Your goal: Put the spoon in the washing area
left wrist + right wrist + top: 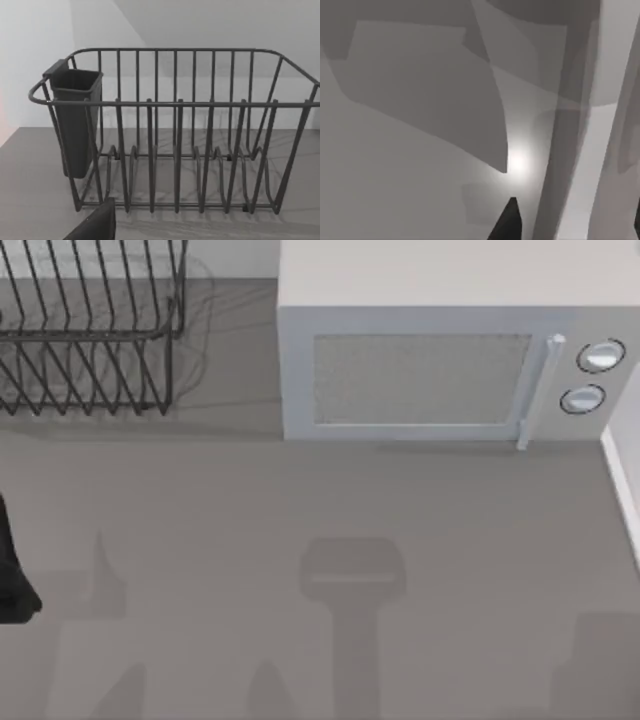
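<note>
The left arm [14, 575] sits at the left edge of the tabletop [300, 510]; whether the left claw [95, 225] is released or clenched cannot be told, and the same applies to the right claw [507, 220]. Farther back stand a wire dish rack [175, 135] with a dark cup [75, 120] at one end, and a microwave [450, 370]. The spoon's position cannot be determined.

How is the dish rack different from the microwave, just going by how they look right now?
The dish rack is dark open wire that shows the counter through it; the microwave is a pale solid box. The dish rack stands at the table's back left, the microwave at back right. The rack carries a dark cup on one end; the microwave has two round knobs. Both stand upright.
</note>
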Robot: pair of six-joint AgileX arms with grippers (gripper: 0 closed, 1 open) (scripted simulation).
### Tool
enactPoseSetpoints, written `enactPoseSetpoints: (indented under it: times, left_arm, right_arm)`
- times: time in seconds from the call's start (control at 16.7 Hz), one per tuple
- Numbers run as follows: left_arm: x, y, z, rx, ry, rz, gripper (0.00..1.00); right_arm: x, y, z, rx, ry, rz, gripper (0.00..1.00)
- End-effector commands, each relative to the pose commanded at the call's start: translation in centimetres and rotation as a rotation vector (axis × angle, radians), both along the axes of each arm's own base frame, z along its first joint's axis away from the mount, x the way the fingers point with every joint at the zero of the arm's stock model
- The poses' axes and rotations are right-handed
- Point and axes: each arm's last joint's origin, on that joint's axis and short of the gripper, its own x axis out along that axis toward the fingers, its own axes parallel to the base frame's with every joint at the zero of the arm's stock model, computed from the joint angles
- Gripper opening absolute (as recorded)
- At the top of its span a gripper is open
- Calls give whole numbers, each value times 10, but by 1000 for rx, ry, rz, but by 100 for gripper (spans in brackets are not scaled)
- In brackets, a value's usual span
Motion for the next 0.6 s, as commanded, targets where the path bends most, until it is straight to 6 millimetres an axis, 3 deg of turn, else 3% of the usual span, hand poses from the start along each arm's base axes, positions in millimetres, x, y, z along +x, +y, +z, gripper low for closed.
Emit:
enactPoseSetpoints:
  times: [0.42,0.6]
  left_arm:
    - [0,0,0,0,0,0,100]
    - [0,0,0,0,0,0,100]
  right_arm:
    - [-3,1,74,5,15,0,0]
    - [-4,2,85,0,-1,-6,0]
